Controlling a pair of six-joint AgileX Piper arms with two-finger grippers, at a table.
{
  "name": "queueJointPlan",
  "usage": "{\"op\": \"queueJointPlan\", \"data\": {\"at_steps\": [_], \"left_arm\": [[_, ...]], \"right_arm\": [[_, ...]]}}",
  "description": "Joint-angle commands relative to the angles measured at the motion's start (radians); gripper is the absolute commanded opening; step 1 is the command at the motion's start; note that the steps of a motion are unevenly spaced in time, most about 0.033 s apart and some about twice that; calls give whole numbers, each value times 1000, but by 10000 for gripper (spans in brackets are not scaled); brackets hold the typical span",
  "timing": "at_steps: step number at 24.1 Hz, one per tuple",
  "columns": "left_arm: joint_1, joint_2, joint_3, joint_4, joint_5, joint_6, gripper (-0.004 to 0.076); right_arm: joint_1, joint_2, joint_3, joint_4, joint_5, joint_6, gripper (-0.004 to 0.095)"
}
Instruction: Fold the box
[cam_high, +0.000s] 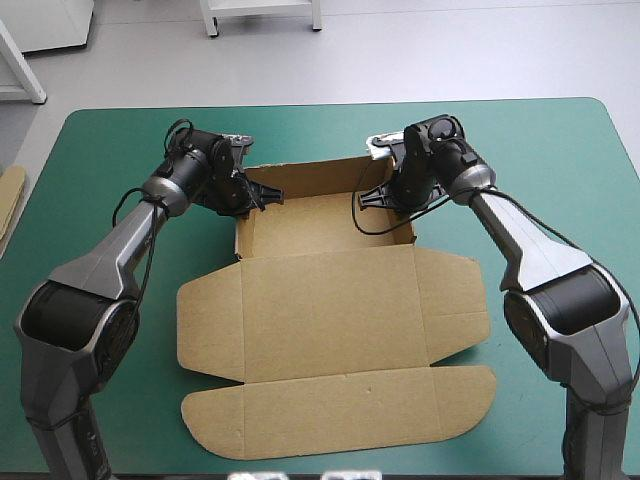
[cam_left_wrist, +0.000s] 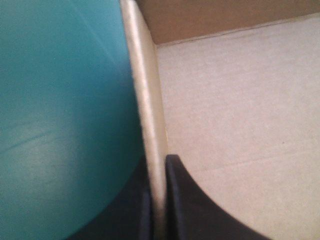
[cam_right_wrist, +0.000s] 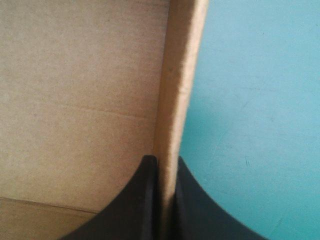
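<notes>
The brown box lies mid-table as an open tray at the far side, its lid and flaps spread flat toward the near edge. My left gripper is shut on the tray's left wall, one black finger inside the tray, the other outside over the teal-green cover. My right gripper is shut on the right wall the same way, with its inner finger over the tray floor. The back wall stands upright between the two grippers.
An edge of more brown board shows at the table's left edge. Teal-green cover lies bare to the right and left of the box. The lid's rounded front flap reaches close to the near table edge.
</notes>
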Motion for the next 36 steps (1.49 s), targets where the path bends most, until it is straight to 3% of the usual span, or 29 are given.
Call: {"op": "queueJointPlan", "data": {"at_steps": [1, 4, 10, 12, 20, 26, 29, 32, 36], "left_arm": [[-5, -37, -28, 2, -43, 33, 0], [-5, -37, -37, 0, -43, 45, 82], [-5, -46, -76, -2, -41, 47, 455], [-5, -46, -92, -2, -41, 47, 536], [-5, -73, -137, 0, -63, 54, 549], [-5, -209, -125, -38, -73, 161, 549], [-5, -300, -32, -79, -141, 192, 545], [-5, -442, 169, -88, -275, 199, 522], [-5, -572, 336, -88, -351, 199, 522]], "right_arm": [[2, -16, -7, -10, -38, -37, 19], [2, -18, -9, -14, -38, -37, 123], [2, -18, -69, -22, -7, -45, 469], [2, -18, -97, -32, 8, -41, 555], [2, -20, -230, -40, 45, -44, 577], [2, -122, -256, -40, 45, -76, 577], [2, -181, -256, -28, 45, -88, 576], [2, -243, -221, -13, 45, -100, 502], [2, -301, -126, 10, 32, -122, 491]]}}
